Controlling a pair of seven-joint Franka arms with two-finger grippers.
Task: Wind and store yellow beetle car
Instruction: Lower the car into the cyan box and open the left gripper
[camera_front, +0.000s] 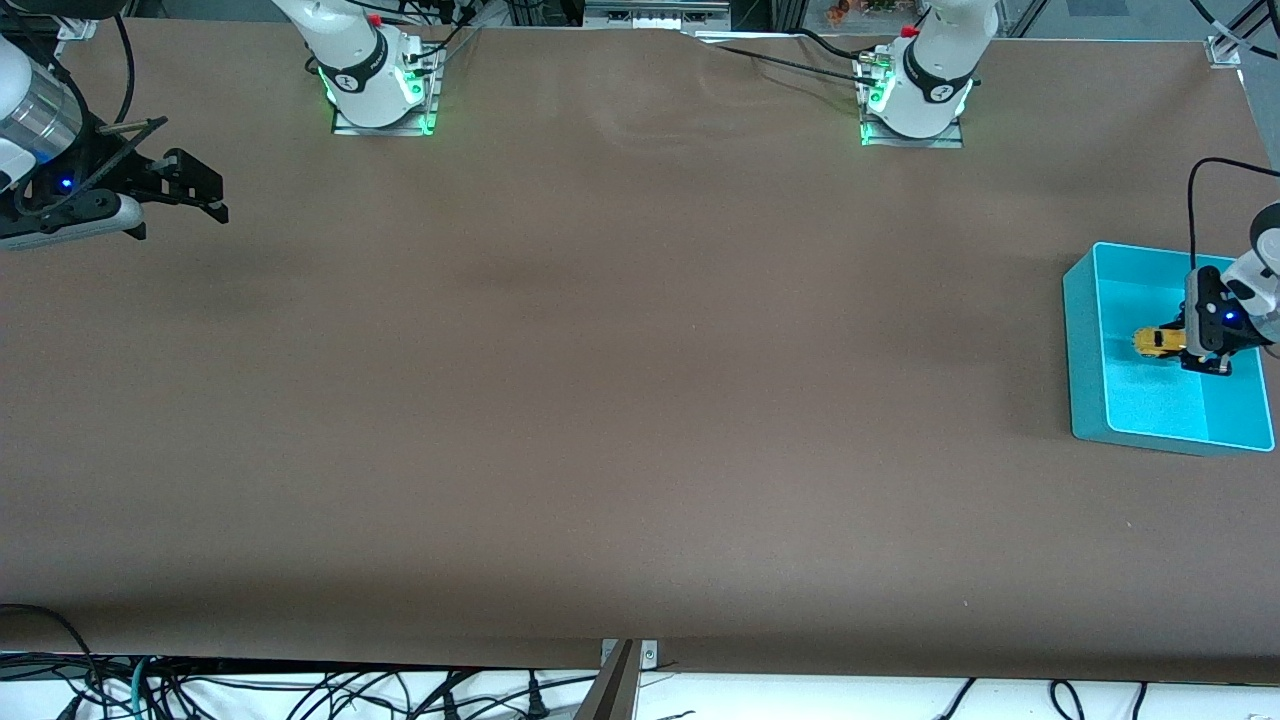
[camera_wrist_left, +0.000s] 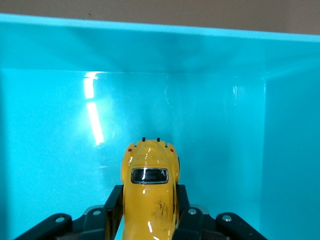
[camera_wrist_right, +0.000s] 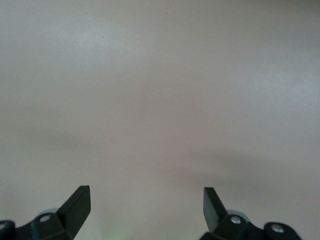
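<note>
Left gripper (camera_front: 1190, 350) down inside the teal bin (camera_front: 1085, 330) at the left arm's end of the surface (camera_front: 620, 400), clamped on the yellow car (camera_front: 1158, 342). Car held between the fingers (camera_wrist_left: 114, 205) by its sides, roof toward the wrist camera, body pointing at a bin wall, over the bin floor; whether touching the floor, unclear. Right gripper (camera_front: 215, 195) waiting over the bare surface at the right arm's end, fingers (camera_wrist_right: 77, 202) spread wide, holding nothing.
</note>
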